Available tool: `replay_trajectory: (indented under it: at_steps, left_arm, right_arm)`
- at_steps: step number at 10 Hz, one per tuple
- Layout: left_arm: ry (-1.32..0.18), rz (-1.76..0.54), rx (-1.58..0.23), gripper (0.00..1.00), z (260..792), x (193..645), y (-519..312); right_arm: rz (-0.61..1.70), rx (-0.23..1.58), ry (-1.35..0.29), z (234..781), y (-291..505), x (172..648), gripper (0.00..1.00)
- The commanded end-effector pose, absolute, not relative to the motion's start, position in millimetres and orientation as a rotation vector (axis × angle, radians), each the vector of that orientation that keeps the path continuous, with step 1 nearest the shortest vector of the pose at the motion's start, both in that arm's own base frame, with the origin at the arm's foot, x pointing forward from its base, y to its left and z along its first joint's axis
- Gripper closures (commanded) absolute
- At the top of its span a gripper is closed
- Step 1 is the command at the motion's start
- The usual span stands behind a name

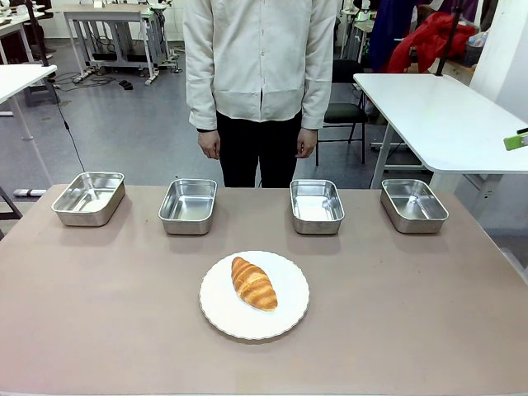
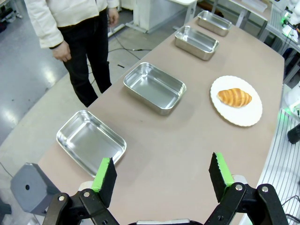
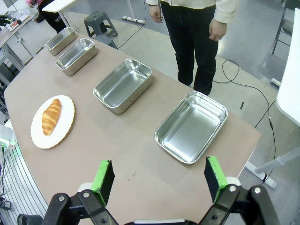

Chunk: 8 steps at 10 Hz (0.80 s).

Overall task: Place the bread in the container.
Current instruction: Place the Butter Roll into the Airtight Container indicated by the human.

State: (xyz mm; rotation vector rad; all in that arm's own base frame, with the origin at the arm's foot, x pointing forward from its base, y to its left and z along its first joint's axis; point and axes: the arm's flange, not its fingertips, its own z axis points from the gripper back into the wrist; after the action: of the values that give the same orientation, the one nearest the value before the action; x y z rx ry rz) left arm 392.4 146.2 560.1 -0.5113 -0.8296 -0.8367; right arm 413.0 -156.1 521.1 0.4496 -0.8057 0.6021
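Four steel pans (image 1: pixel 188 206) are sitting in a far-side row in the front view, croissant (image 1: pixel 253 283) lying on the white plate (image 1: pixel 223 318) nearer the camera. Left wrist view: left gripper (image 2: pixel 161 161) is hanging wide open, empty. Right wrist view: right gripper (image 3: pixel 158 163) is gaping open too, empty.

Front: sits at the near edge of the table (image 1: pixel 99 330), looks straight across toward the person (image 1: pixel 260 66) at the far side. Left wrist: hangs high over the left end, looks down along the four pans (image 2: pixel 154 89). Right wrist: does likewise from the right end. Shared by all: pans, plate (image 1: pixel 221 318), bread (image 1: pixel 253 283).
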Motion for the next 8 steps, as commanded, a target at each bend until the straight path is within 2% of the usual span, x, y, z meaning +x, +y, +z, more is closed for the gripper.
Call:
replay_trajectory:
  at_steps: [1, 8]
  left_arm:
    - [-0.844, -0.844, -0.520, 0.00, 560.8, 392.1, 145.4]
    - [-0.844, -0.844, -0.520, 0.00, 560.8, 392.1, 145.4]
  right_arm:
    - [0.611, 0.457, -0.828, 521.8, -155.4, 415.3, 0.00]
    - [0.611, 0.457, -0.828, 521.8, -155.4, 415.3, 0.00]
